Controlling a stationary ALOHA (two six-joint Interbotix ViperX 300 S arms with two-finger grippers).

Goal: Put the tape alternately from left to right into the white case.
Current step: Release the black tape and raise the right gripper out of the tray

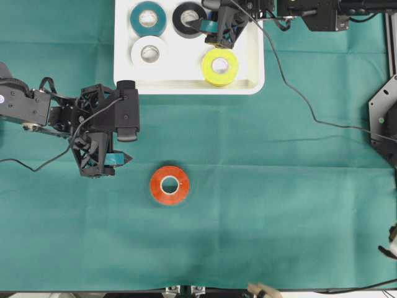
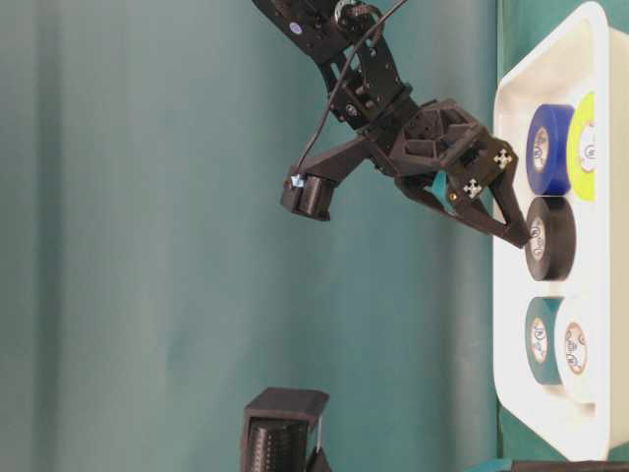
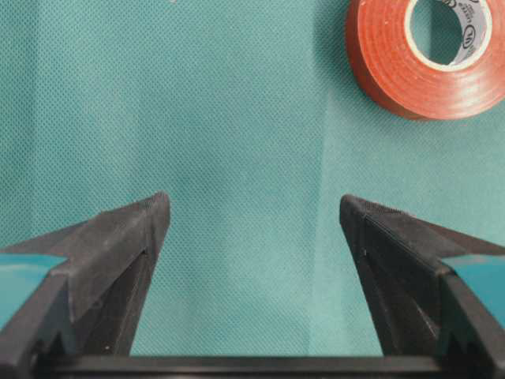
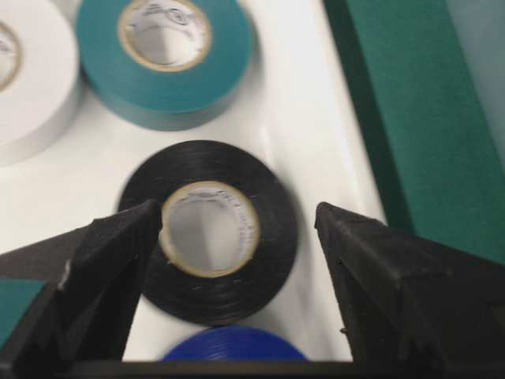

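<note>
The white case at the back holds a teal roll, a black roll, a white roll and a yellow roll. A blue roll lies next to the black one. My right gripper hangs open just over the black roll, a finger on either side, gripping nothing. A red roll lies flat on the cloth. My left gripper is open and empty to the left of it; the left wrist view shows the red roll ahead to the right.
A green cloth covers the table. The right arm's cable trails across the cloth to the right of the case. A black metal bracket stands at the right edge.
</note>
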